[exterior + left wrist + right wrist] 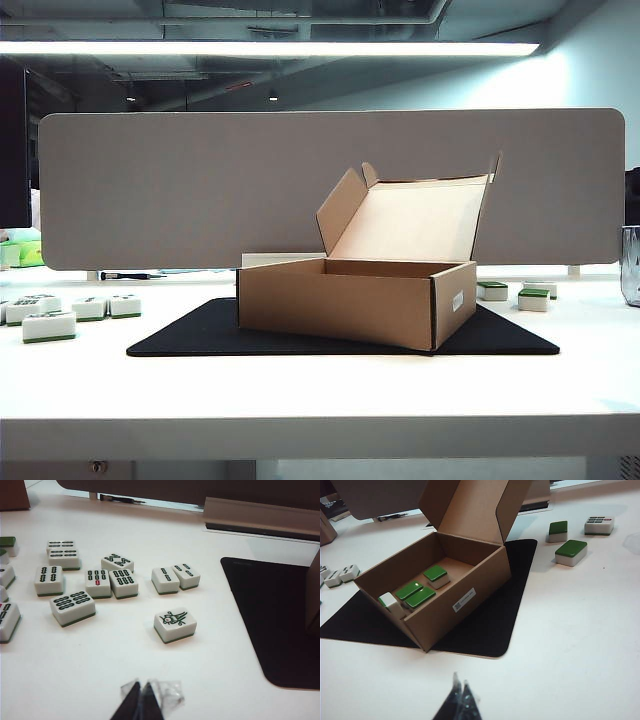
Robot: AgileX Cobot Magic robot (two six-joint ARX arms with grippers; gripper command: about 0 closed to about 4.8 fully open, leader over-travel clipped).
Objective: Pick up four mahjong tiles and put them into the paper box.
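Four mahjong tiles (417, 593) lie inside the open paper box (465, 587) on the black mat (485, 625) — three green-side-up on the box floor, one tipped on edge against the near wall — so the count the task asks for appears to be met and the step in hand looks like the retreat. Doing it well means keeping both arms back from the raised lid (410, 215) and the box walls, so nothing jostles the tiles or drags the box off the mat, and leaving the spare tiles on the white bench (320, 385) alone. The left end effector (142, 702) hangs low over bare bench, fingertips pressed together and holding nothing, angled toward a loose spread of face-up tiles (95, 582), with the bird-marked tile (174, 624) lying nearest it and the mat's edge to one side. The right end effector (461, 702) is likewise pinched together and empty, poised over bare bench near the mat and facing the box's stickered side (464, 600), with three stray tiles (571, 552) well beyond the box. From the exterior camera neither arm shows; the box stands mid-bench, lid upright before the grey partition (150, 190).
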